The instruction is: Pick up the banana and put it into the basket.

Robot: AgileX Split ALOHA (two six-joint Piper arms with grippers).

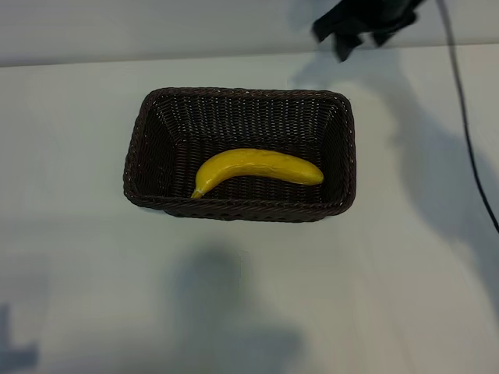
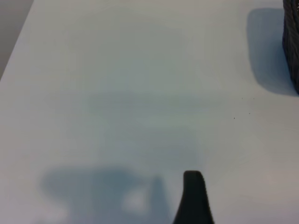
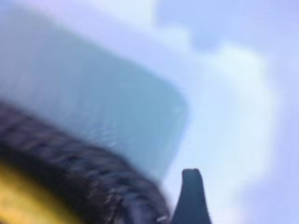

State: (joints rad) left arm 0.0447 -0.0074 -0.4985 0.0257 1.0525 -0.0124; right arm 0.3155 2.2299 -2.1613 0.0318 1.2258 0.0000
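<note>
The bright yellow, gently curved banana (image 1: pixel 257 169) lies flat on the floor of the rectangular dark brown woven wicker basket (image 1: pixel 238 210), its tapered stem end toward the basket's left near corner and its blunt end toward the right wall, so the placing looks done and the step in hand reads as the retreat after the release. The basket sits on the plain white surface (image 1: pixel 78 257), roughly mid-scene in the exterior view. The right tool (image 1: pixel 360 33) is at the top of that view, beyond the basket's far right corner and well apart from the fruit; it is dark and blurred there, its fingers spread and empty (nothing yellow is caught between them). Its own wrist camera looks steeply down past one dark fingertip at the basket's braided rim and a sliver of yellow inside it, which fits a tool tilted downward beside the basket rather than over it. The left tool (image 2: pixel 193 198) shows only as one dark fingertip in its own wrist view, held above bare surface with the basket's wall at the edge of the frame; its fingers stand wide apart with nothing in them, and the arm looks parked and idle. My judgement is that nothing more is needed of the banana; what the next move calls for is simply carrying the right arm clear, without brushing the rim and shifting the basket.
</note>
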